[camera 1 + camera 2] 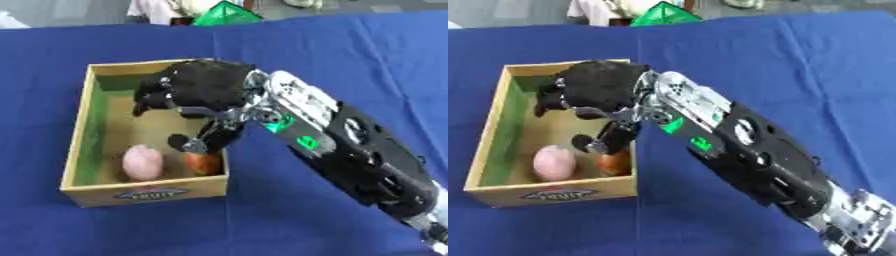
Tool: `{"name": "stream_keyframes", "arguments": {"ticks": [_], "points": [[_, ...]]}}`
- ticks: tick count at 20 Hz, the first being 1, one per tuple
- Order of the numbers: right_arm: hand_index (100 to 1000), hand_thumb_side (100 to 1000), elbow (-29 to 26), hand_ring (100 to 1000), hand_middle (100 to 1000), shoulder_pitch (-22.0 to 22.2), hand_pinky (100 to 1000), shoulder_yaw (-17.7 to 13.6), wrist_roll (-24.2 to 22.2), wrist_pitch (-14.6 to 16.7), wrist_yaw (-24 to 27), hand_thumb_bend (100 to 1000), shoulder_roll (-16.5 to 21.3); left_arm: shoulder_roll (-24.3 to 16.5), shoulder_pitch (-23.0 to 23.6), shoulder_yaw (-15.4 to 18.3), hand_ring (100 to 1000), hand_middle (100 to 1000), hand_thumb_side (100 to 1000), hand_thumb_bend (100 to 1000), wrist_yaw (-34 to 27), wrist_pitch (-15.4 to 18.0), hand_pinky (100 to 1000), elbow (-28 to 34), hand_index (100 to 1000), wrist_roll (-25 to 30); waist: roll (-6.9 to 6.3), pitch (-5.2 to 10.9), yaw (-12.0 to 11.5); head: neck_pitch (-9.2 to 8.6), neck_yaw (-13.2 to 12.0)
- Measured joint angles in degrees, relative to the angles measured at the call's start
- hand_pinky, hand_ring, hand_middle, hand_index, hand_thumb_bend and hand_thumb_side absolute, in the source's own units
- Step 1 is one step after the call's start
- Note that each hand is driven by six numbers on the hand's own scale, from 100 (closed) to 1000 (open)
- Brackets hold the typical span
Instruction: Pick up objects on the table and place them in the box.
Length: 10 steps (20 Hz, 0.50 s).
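Two objects, pink [143,162] and orange [203,162], lie in one box [77,150].

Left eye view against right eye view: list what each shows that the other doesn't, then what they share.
The left eye view keeps more bare blue cloth to the left of the box. Only the right eye view shows the silver joint at the arm's lower end almost whole. Both show the right hand over the box, a pink egg-shaped thing and an orange-brown thing inside, and a green object at the far edge.
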<state>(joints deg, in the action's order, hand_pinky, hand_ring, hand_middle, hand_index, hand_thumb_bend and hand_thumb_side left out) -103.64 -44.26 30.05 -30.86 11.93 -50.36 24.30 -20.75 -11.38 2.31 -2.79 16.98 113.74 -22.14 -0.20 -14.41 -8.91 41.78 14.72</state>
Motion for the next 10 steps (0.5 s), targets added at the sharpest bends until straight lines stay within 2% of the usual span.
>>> {"name": "stream_keyframes", "arguments": {"ticks": [2,3,4,5,9,10], "points": [[846,183,-1.87,812,781,0.20,794,-1.49,1.35,-1.33,1.00,107,0.02,0.00,0.13,0.00,873,730,832,209,0.00,0.00,758,0.00,758,-0.01,0.00,0.15,0.11,0.00,-0.02],[839,214,-2.93,803,769,0.41,790,-2.39,2.31,-2.29,1.85,100,0.10,0.00,0.19,0.01,872,730,830,210,0.00,0.00,758,0.00,758,-0.03,0.00,0.23,0.16,0.00,-0.04],[833,376,-4.19,795,764,0.54,788,-3.46,3.50,-3.43,2.98,100,0.29,0.00,0.21,0.02,872,730,830,210,0.00,0.02,759,0.00,758,-0.06,0.00,0.31,0.27,0.00,-0.11],[833,338,-5.59,790,753,0.78,786,-4.66,4.94,-4.70,4.36,100,0.63,0.00,0.22,0.02,872,729,829,211,0.00,0.04,759,0.00,758,-0.11,0.00,0.37,0.38,0.00,-0.24],[828,499,-9.06,779,739,2.20,786,-10.01,13.39,-8.65,12.01,100,3.77,0.00,0.32,0.07,872,729,826,214,0.12,-0.01,759,0.00,758,-0.33,0.03,0.77,0.80,0.08,-0.95],[828,566,-9.37,774,733,2.82,788,-11.38,15.95,-9.09,13.93,100,4.97,0.00,0.34,0.09,872,729,827,214,0.17,0.00,759,0.00,758,-0.44,0.04,0.82,0.89,0.20,-1.15]]}}
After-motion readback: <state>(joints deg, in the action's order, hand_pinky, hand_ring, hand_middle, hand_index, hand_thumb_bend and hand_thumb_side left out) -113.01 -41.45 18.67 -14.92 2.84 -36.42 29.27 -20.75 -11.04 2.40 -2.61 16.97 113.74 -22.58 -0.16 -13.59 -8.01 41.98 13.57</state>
